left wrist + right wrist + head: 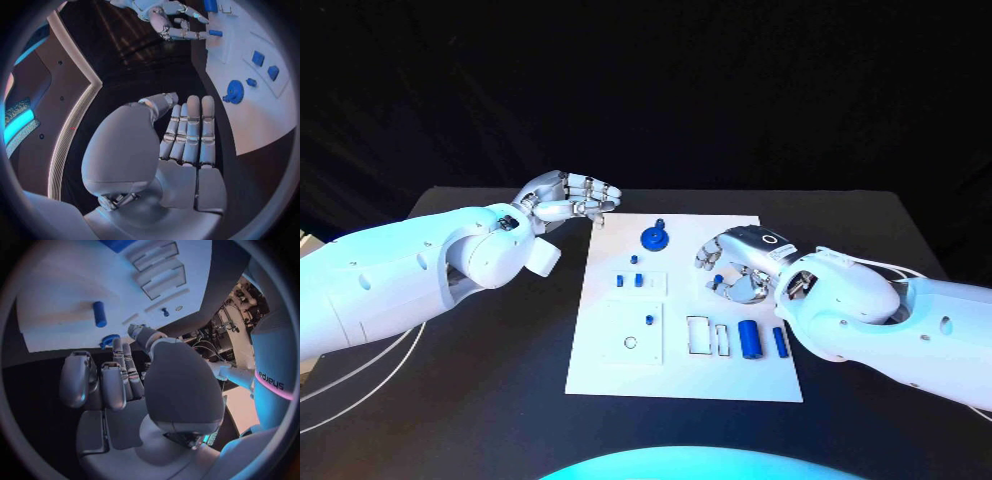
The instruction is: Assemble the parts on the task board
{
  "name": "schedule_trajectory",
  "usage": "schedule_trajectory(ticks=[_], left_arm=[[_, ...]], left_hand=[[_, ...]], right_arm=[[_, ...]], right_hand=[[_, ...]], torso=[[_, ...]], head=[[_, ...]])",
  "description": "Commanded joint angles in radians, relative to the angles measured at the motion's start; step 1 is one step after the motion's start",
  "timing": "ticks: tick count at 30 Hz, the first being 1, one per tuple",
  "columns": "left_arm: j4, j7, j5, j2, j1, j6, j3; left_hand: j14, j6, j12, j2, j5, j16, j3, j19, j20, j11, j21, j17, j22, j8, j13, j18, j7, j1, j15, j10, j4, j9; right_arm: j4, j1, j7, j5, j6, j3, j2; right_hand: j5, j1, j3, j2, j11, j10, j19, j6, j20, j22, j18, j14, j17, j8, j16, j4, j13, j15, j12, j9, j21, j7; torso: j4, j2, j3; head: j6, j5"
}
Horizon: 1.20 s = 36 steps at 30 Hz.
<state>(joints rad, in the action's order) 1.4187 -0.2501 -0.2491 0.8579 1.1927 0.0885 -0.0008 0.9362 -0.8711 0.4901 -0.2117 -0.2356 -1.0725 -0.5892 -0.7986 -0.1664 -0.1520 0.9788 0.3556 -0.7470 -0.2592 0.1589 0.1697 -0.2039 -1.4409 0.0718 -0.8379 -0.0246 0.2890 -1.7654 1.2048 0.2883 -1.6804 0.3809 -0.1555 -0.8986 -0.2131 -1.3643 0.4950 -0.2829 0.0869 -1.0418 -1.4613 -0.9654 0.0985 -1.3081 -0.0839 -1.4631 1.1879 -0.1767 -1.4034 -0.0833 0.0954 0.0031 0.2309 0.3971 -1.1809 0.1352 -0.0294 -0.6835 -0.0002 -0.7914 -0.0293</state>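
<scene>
Small blue parts [751,340] on task board [610,375]: likely light, rigid, slick; best pinched mid-length. Left hand [570,197] curled, holding nothing. Right hand [740,265] over board, grasp unclear.

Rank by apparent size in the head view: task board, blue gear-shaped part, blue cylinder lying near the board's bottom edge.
1. Task board, largest by far.
2. Blue gear-shaped part.
3. Blue cylinder, close to the gear in size, longer but narrower, so that pair is unsure.

Black table [473,400], black backdrop [733,90] behind.
</scene>
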Motion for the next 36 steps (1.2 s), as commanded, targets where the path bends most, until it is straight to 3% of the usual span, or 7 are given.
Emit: schedule_trajectory(ticks=[1,4,7,12,21,31,36], left_arm=[[0.001,-0.005,-0.002,-0.001,0.0,-0.021,0.001],[0.001,-0.005,-0.002,-0.001,0.0,-0.022,0.001],[0.0,-0.005,-0.002,-0.001,0.0,-0.023,0.001],[0.0,-0.004,-0.002,-0.001,0.0,-0.024,0.001],[0.0,-0.004,-0.002,0.0,0.0,-0.023,0.001],[0.001,-0.003,-0.002,0.002,0.0,-0.02,0.001],[0.0,-0.002,-0.002,0.003,0.0,-0.02,0.001]], left_hand=[[-0.005,0.003,-0.002,0.007,-0.003,0.003,0.001,0.008,0.0,0.002,0.004,0.0,-0.002,-0.001,-0.001,0.014,-0.001,0.004,0.002,0.005,0.007,-0.001],[-0.005,0.003,-0.002,0.007,-0.003,0.003,0.001,0.008,0.0,0.002,0.004,0.0,-0.002,-0.001,-0.001,0.014,-0.001,0.004,0.002,0.005,0.007,-0.001],[-0.005,0.003,-0.002,0.007,-0.003,0.003,0.001,0.008,0.0,0.002,0.004,0.0,-0.002,-0.001,-0.001,0.014,-0.001,0.004,0.002,0.005,0.007,-0.001],[-0.005,0.005,-0.001,0.007,-0.003,0.002,0.002,0.009,-0.001,0.001,0.004,0.0,-0.002,-0.001,-0.002,0.014,-0.002,0.006,0.003,0.006,0.007,-0.002],[-0.005,0.006,-0.001,0.006,-0.003,0.002,0.003,0.01,-0.001,0.001,0.004,0.0,-0.002,-0.001,-0.002,0.014,-0.002,0.007,0.003,0.007,0.006,-0.002],[-0.005,0.006,-0.001,0.007,-0.003,0.002,0.004,0.01,-0.001,0.001,0.004,0.001,-0.002,-0.001,-0.002,0.014,-0.002,0.008,0.003,0.008,0.006,-0.003],[-0.005,0.006,-0.001,0.007,-0.003,0.002,0.004,0.01,-0.001,0.001,0.004,0.001,-0.002,-0.001,-0.002,0.014,-0.002,0.008,0.003,0.008,0.006,-0.003]], right_arm=[[0.017,0.007,-0.048,0.043,-0.058,0.001,-0.009],[0.033,0.011,-0.057,0.043,-0.087,0.001,-0.011],[0.047,0.013,-0.06,0.041,-0.123,0.001,-0.009],[0.063,0.014,-0.051,0.04,-0.179,0.001,-0.004],[0.078,0.014,-0.038,0.033,-0.195,0.001,0.008],[0.092,0.004,-0.05,0.042,-0.15,0.0,0.028],[0.094,-0.001,-0.054,0.046,-0.129,-0.001,0.034]], right_hand=[[-0.004,0.001,-0.06,0.002,0.005,0.036,0.003,0.007,0.003,-0.02,0.004,-0.033,0.004,0.011,-0.008,-0.002,-0.007,0.003,-0.001,-0.004,0.017,-0.003],[0.0,-0.006,-0.123,0.017,0.009,0.069,0.009,0.021,0.005,-0.01,0.0,-0.032,0.002,0.02,-0.008,-0.011,-0.012,0.009,0.001,-0.008,0.038,-0.018],[-0.006,-0.1,-0.352,0.075,0.019,0.131,0.015,0.034,0.015,0.003,-0.004,-0.028,-0.009,0.035,-0.007,-0.073,-0.02,0.014,0.046,-0.017,0.065,-0.023],[-0.006,-0.169,-0.422,0.086,0.019,0.157,0.014,0.032,0.016,0.003,-0.004,-0.028,-0.009,0.041,-0.011,-0.15,-0.024,0.015,0.089,-0.022,0.069,-0.022],[-0.008,-0.206,-0.411,0.101,0.011,0.13,0.008,0.016,0.011,-0.003,-0.003,-0.028,-0.015,0.038,-0.009,-0.178,-0.022,0.009,0.124,-0.023,0.061,-0.018],[0.03,-0.226,-0.286,0.13,-0.012,0.008,-0.014,-0.046,-0.007,-0.036,0.007,-0.03,-0.02,0.027,-0.007,-0.206,-0.031,-0.01,0.116,-0.031,0.008,-0.006],[0.04,-0.201,-0.21,0.11,-0.014,-0.038,-0.019,-0.061,-0.011,-0.047,0.01,-0.031,-0.018,0.027,-0.009,-0.205,-0.032,-0.014,0.07,-0.033,-0.006,-0.006]], torso=[[-0.0021,0.0,0.0016],[-0.002,-0.001,0.0017],[-0.0017,-0.002,0.0014],[-0.0014,-0.002,0.0013],[-0.0026,-0.002,-0.0005],[-0.0023,-0.002,0.0012],[-0.0023,-0.002,0.0015]], head=[[0.003,-0.001],[0.003,0.0],[0.003,-0.001],[0.003,0.0],[0.001,0.003],[0.0,0.0],[-0.003,0.0]])
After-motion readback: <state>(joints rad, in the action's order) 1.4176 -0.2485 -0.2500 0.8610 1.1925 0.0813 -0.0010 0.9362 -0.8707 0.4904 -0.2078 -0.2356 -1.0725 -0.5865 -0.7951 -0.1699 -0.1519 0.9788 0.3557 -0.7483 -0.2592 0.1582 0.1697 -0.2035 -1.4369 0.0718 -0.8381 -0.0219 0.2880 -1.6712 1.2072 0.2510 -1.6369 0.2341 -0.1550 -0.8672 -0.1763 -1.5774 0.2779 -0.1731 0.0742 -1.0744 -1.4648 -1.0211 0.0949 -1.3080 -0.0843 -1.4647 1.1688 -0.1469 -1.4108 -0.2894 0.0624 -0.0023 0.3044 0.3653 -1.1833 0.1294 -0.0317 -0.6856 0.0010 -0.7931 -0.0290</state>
